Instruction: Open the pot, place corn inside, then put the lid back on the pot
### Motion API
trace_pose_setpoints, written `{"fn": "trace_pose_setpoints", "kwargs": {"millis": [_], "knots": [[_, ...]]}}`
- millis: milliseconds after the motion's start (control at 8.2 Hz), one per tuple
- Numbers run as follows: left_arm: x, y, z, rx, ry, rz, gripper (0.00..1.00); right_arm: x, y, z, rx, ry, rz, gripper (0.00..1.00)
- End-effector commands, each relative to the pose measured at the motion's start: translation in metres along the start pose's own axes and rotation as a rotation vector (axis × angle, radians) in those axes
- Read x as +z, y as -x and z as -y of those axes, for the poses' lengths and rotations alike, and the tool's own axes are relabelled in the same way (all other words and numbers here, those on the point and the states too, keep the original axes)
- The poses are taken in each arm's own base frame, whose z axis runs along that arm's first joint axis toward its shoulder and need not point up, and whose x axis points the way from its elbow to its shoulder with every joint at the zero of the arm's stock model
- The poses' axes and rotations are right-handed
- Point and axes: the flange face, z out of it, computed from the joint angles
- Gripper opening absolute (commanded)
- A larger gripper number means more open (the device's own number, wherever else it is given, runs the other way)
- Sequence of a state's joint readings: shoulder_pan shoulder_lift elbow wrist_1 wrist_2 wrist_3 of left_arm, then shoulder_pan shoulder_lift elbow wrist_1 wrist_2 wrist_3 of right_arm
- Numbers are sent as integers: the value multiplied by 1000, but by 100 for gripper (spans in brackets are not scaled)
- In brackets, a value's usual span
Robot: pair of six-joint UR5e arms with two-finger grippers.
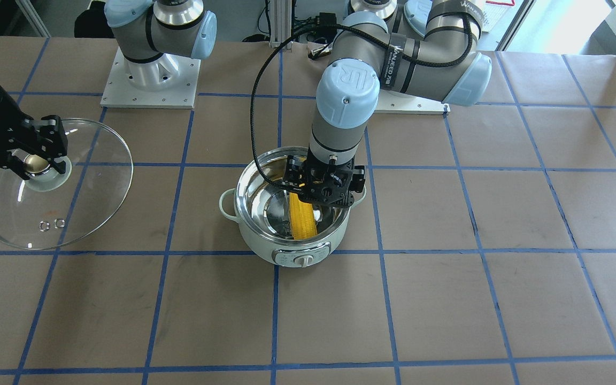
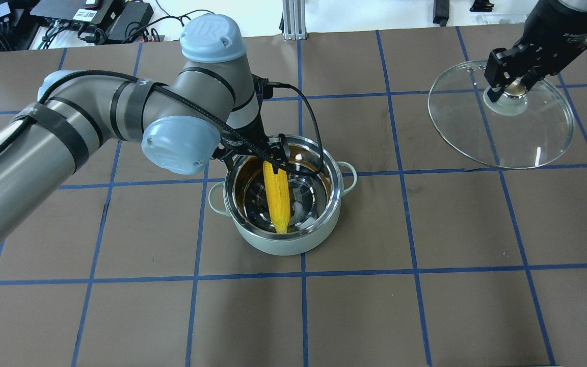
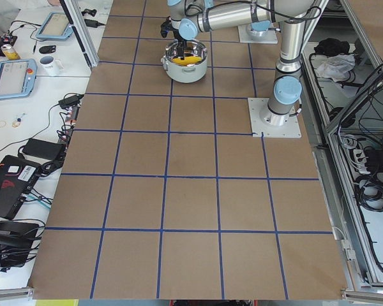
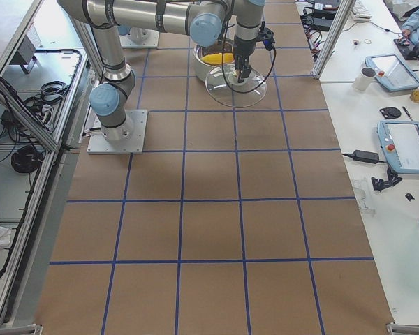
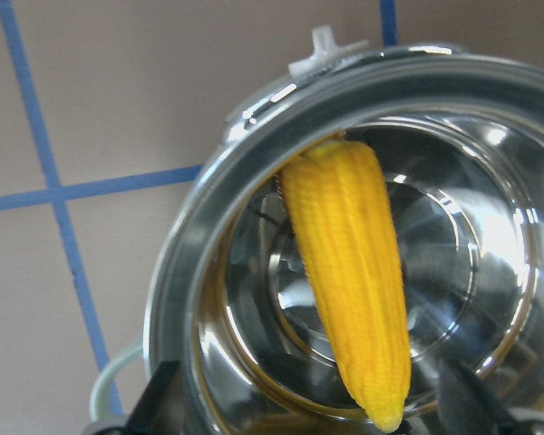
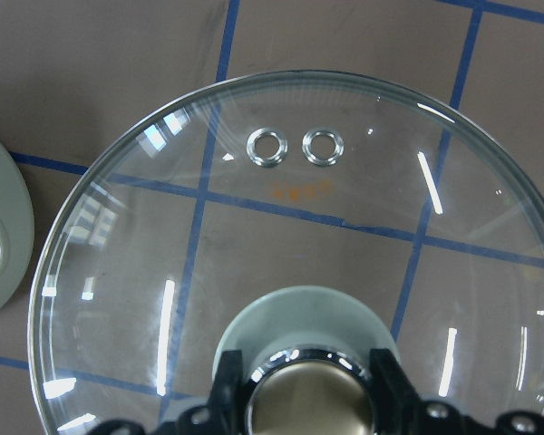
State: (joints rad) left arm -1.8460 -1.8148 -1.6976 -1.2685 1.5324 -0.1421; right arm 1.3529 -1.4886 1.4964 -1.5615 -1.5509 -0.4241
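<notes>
The pale green pot (image 2: 284, 245) stands open near the table's middle, with its dial facing away from the robot (image 1: 302, 260). The yellow corn (image 2: 277, 196) lies inside it, its tip leaning on the steel wall (image 5: 354, 272). My left gripper (image 2: 273, 159) hovers over the pot's rim, above the corn's narrow tip. It is open, and its fingers (image 5: 159, 403) stand wide on either side of the corn without touching it. My right gripper (image 2: 512, 85) is shut on the beige knob of the glass lid (image 2: 517, 137). It holds the lid level above the table, far to the pot's right.
The brown table (image 2: 426, 306) is marked with a blue tape grid. Both arm bases (image 1: 150, 80) sit on the robot's side. The pot's side loop handles (image 2: 347, 171) stick out left and right. A black cable (image 2: 309, 117) loops over the pot from the left wrist.
</notes>
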Motion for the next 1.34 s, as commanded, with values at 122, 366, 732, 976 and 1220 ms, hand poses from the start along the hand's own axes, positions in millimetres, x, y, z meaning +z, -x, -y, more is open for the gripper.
{"fn": "trace_pose_setpoints", "kwargs": {"millis": [122,366,732,976,1220], "knots": [[-84,62,22,-37,-67,127,100,-6,83,11,65,-17,-8,0],[-149,93,20,6,-122,137,100,-3,149,11,130,-22,-3,0],[-229,125,-10,4,-191,260,100,31,275,19,194,-56,6,0],[-256,123,-33,-1,-245,264,100,63,337,22,240,-62,17,0],[-255,124,-33,-1,-243,265,100,80,358,16,272,-46,14,0]]}}
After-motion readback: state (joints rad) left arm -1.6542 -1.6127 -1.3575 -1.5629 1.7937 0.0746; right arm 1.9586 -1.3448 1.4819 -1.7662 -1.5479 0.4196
